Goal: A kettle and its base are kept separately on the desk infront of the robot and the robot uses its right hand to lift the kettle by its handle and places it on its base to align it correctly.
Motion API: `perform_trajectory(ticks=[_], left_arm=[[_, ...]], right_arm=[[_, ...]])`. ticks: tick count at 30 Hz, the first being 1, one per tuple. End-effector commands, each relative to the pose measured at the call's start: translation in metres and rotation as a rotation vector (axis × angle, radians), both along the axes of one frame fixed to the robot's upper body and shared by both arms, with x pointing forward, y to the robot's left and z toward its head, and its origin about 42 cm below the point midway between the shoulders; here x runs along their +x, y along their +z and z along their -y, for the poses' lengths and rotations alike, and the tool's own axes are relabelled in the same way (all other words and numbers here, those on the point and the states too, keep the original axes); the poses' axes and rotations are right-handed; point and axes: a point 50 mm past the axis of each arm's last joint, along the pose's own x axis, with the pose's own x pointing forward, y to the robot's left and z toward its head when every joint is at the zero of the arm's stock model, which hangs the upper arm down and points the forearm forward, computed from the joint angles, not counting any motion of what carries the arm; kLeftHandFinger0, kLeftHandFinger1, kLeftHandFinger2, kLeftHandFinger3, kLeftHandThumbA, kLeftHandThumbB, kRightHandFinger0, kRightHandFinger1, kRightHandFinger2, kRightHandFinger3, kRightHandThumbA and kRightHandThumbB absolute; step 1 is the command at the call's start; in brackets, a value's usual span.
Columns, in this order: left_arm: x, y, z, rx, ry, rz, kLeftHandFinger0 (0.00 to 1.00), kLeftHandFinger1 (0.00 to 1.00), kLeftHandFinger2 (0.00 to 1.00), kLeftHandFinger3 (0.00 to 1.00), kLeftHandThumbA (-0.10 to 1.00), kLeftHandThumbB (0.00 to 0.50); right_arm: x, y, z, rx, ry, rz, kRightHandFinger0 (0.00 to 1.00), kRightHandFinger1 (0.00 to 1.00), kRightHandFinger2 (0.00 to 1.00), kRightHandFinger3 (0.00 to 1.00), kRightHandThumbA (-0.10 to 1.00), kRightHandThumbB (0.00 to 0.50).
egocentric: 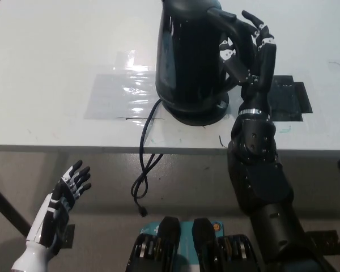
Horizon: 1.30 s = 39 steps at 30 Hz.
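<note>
The black kettle (190, 56) stands upright over its round black base (199, 116) near the white desk's front edge; only the base's front rim shows below it. My black right hand (246, 54) is at the kettle's right side. Some fingers curl inside the handle (224, 20), and others point up beside it. The hand is still shut on the handle. My white left hand (65, 198) rests open at the lower left, below the desk's edge.
A black cord (144, 153) runs from the base over the desk's front edge (73, 147) and hangs down. A clear plastic sheet (122, 93) lies left of the kettle. A black taped patch (289, 96) lies to its right.
</note>
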Motion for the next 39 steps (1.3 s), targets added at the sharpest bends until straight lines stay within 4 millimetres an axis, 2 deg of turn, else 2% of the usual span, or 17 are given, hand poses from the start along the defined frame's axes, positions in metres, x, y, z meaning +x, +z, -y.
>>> perform_trajectory(ticks=[1,3,7,10,11,12,13,15,16,17,21,26,36,39], left_arm=[[0.007,0.018,-0.004,0.005,-0.021,0.059,1.0,1.0,1.0,1.0,1.0,0.126],[0.007,0.018,-0.004,0.009,-0.022,0.065,1.0,1.0,1.0,1.0,1.0,0.111],[0.006,0.018,-0.003,0.008,-0.024,0.064,1.0,1.0,1.0,1.0,1.0,0.113],[0.006,0.018,-0.004,0.005,-0.022,0.062,1.0,1.0,1.0,1.0,1.0,0.102],[0.006,0.018,-0.004,0.005,-0.023,0.059,1.0,1.0,1.0,1.0,1.0,0.11],[0.006,0.018,-0.004,0.007,-0.022,0.057,1.0,1.0,1.0,1.0,1.0,0.111],[0.007,0.017,-0.004,0.008,-0.022,0.057,1.0,1.0,1.0,1.0,1.0,0.11],[0.006,0.017,-0.003,0.009,-0.023,0.058,1.0,1.0,1.0,1.0,1.0,0.102],[0.006,0.017,-0.003,0.009,-0.024,0.061,1.0,1.0,1.0,1.0,1.0,0.097],[0.006,0.017,-0.003,0.008,-0.024,0.06,1.0,1.0,1.0,1.0,1.0,0.098],[0.008,0.017,-0.004,0.016,-0.026,0.064,1.0,1.0,1.0,1.0,1.0,0.082],[0.009,0.02,-0.005,0.019,-0.026,0.065,1.0,1.0,1.0,1.0,1.0,0.085],[0.01,0.021,-0.004,0.017,-0.028,0.072,1.0,1.0,1.0,1.0,1.0,0.084],[0.01,0.02,-0.005,0.021,-0.031,0.074,1.0,1.0,1.0,1.0,1.0,0.08]], right_arm=[[-0.003,0.015,0.004,-0.054,-0.002,0.115,0.0,0.2,0.6,0.73,-0.07,0.14],[-0.002,0.015,0.012,-0.104,-0.037,0.12,0.0,0.19,0.57,0.68,-0.02,0.146],[-0.001,0.017,0.026,-0.086,-0.03,0.145,0.0,0.2,0.57,0.68,-0.1,0.146],[-0.001,0.02,0.036,-0.081,-0.024,0.158,0.0,0.22,0.59,0.66,-0.09,0.159],[-0.001,0.02,0.039,-0.088,-0.028,0.159,0.0,0.23,0.61,0.65,0.0,0.191],[-0.001,0.021,0.041,-0.09,-0.028,0.16,0.0,0.24,0.61,0.64,0.04,0.223],[-0.001,0.023,0.043,-0.089,-0.026,0.165,0.0,0.26,0.63,0.62,0.16,0.256],[-0.002,0.025,0.046,-0.085,-0.018,0.177,0.0,0.26,0.62,0.6,0.23,0.281],[-0.001,0.027,0.048,-0.067,0.001,0.193,0.0,0.26,0.6,0.55,0.29,0.295],[-0.001,0.027,0.049,-0.061,0.007,0.197,0.0,0.26,0.6,0.54,0.3,0.303],[0.0,0.031,0.055,-0.052,0.007,0.197,0.0,0.27,0.6,0.51,0.32,0.284],[0.004,0.032,0.057,-0.049,0.001,0.187,0.01,0.29,0.6,0.5,0.35,0.291],[0.002,0.027,0.04,-0.003,0.046,0.164,0.0,0.25,0.57,0.51,0.34,0.265],[0.003,0.025,0.033,0.003,0.052,0.154,0.0,0.24,0.56,0.5,0.37,0.276]])
